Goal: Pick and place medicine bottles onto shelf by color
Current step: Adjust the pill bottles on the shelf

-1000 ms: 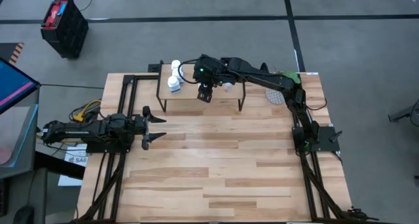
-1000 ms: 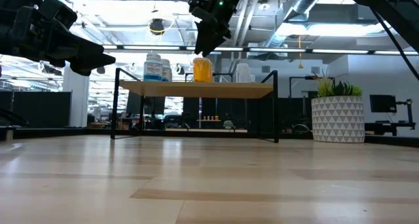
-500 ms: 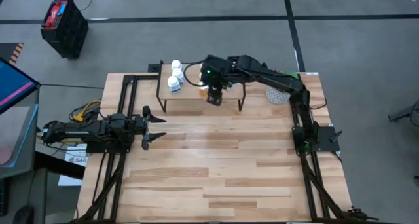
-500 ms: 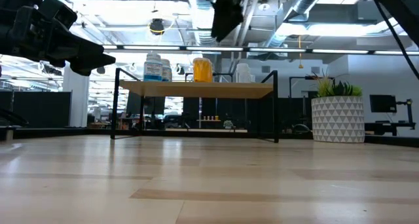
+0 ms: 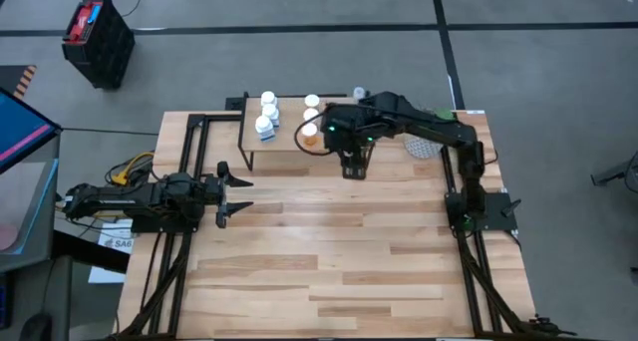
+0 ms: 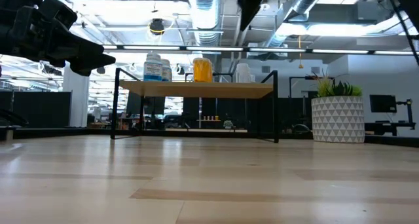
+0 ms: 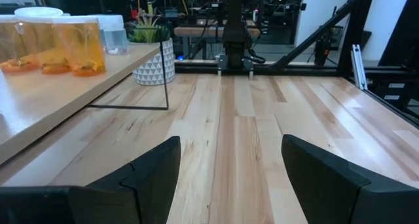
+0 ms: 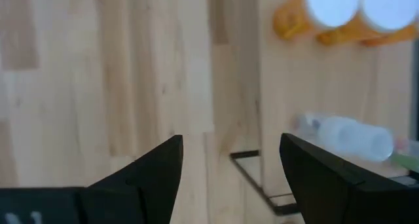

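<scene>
High view: the right gripper (image 5: 351,171) hangs over the shelf's (image 5: 284,140) front edge, fingers released and empty, while the left gripper (image 5: 236,191) waits at the tabletop's (image 5: 329,261) nine o'clock side, fingers spread wide. On the shelf stand white bottles (image 5: 266,114) toward nine o'clock, orange bottles (image 5: 311,119) at centre and at least one clear bottle (image 6: 243,73) toward three o'clock; the full count cannot be told. From the right wrist view, a clear bottle (image 8: 350,136) seems to stand upright. These small plastic bottles look light, stiff and smooth, so likely to slip or topple; a grip across the body below the cap looks safest.
</scene>
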Controlling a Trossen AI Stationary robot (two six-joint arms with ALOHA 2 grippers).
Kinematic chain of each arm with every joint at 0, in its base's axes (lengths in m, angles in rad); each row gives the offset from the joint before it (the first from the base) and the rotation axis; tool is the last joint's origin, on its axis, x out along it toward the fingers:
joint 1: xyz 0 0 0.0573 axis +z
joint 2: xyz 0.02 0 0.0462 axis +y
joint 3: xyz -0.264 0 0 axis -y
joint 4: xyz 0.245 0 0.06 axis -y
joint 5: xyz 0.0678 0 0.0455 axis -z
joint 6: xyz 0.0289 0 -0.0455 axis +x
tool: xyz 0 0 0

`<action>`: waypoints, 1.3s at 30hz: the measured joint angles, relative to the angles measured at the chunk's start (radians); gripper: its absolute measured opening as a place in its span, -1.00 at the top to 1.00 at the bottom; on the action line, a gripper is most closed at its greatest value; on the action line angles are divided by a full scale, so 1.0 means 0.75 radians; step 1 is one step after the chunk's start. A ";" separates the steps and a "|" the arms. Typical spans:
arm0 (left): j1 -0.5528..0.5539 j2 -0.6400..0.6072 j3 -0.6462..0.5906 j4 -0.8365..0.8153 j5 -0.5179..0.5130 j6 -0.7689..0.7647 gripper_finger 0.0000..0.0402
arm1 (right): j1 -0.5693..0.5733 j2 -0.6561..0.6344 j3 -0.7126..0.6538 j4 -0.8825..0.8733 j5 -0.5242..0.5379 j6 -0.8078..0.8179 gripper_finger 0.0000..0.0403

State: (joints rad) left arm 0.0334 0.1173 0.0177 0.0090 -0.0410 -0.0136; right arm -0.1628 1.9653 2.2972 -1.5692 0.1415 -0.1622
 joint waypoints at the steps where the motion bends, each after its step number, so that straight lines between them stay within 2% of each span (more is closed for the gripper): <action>1: 0.000 0.000 0.000 0.000 0.000 -0.010 -0.26 | 0.005 -0.024 -0.028 0.001 -0.016 -0.001 -0.37; 4: 0.000 0.000 0.000 0.000 0.000 -0.033 -0.26 | 0.019 -0.132 -0.163 0.016 -0.022 0.027 -0.37; 8: 0.000 0.000 0.000 0.000 0.000 -0.033 -0.26 | 0.019 -0.351 -0.429 0.151 -0.021 0.110 -0.37; 15: 0.000 0.000 0.000 0.000 0.000 -0.036 -0.26 | 0.085 -0.821 -1.028 0.563 -0.020 0.244 -0.37; 24: 0.000 0.000 0.000 0.000 0.000 -0.046 -0.26 | 0.287 -1.358 -1.762 1.106 -0.011 0.460 -0.37; 31: 0.000 0.000 0.000 0.000 0.000 -0.047 -0.26 | 0.397 -1.726 -2.240 1.741 -0.001 0.364 -0.37; 35: 0.000 0.000 0.000 0.000 0.000 -0.047 -0.26 | 0.409 -1.871 -2.462 2.102 0.001 0.243 -0.37; 39: 0.001 0.000 0.000 0.000 0.000 -0.047 -0.26 | 0.406 -1.999 -2.646 2.339 0.004 0.184 -0.37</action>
State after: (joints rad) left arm 0.0338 0.1173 0.0177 0.0090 -0.0410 -0.0490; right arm 0.1416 0.4662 0.3131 0.1848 0.1445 -0.0239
